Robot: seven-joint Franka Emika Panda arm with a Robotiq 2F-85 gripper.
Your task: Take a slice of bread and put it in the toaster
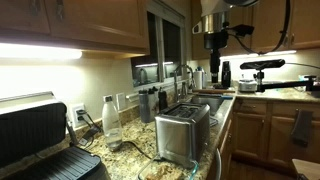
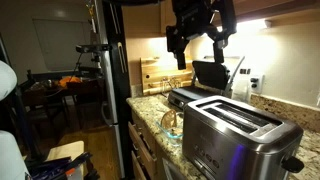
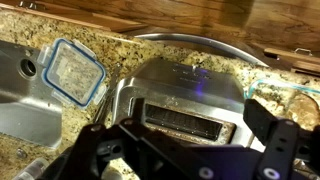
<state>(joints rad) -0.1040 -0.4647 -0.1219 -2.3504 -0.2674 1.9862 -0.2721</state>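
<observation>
Gripper (image 2: 198,46) hangs above stainless toaster (image 2: 240,125), jaws spread wide apart; wrist view looks down on slot. Blue-rimmed clear container (image 3: 72,70) beside toaster on granite counter (image 3: 110,48); press grill (image 2: 210,72) farther along

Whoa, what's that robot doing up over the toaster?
A robot arm is holding its gripper high above the shiny toaster on the kitchen counter. The fingers are spread open with nothing between them. Its job is to put a slice of bread in the slots, but the bread is still in a clear dish beside the toaster, so that's not done yet. The black press grill behind the toaster stands open.
</observation>
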